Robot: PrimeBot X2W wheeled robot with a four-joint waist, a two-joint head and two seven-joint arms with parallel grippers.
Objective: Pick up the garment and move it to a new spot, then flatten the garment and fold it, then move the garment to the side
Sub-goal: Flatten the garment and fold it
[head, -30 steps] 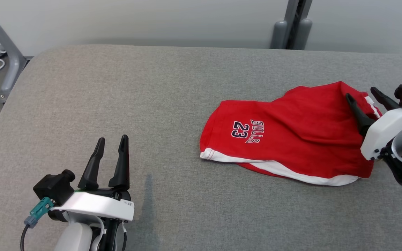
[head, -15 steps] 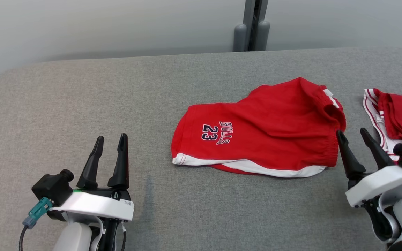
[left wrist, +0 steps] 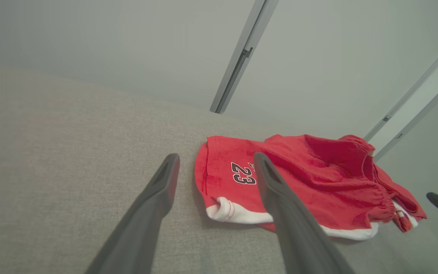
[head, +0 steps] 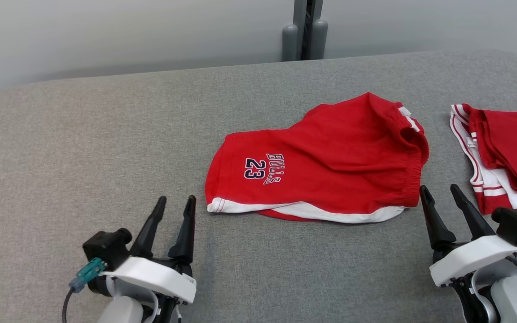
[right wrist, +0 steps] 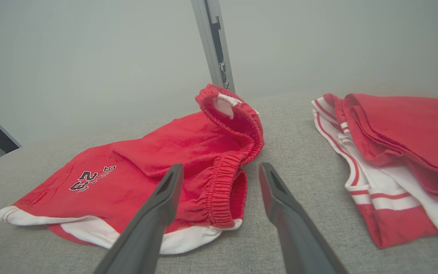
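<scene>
Pulled back from the waistband, the right hand sits spread and empty just beside the red shorts, crumpled mid-way across the tabletop. The left hand, likewise released, has edged nearer the hem. A second red garment lies at right.

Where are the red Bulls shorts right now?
In the head view the red Bulls shorts lie right of centre on the grey table, waistband just beyond the right gripper, a red-and-white garment further right.

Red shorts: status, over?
Left gripper, right gripper: jaws open, empty. Red shorts rumpled on grey surface, not held. Second red garment apart, at right.
</scene>
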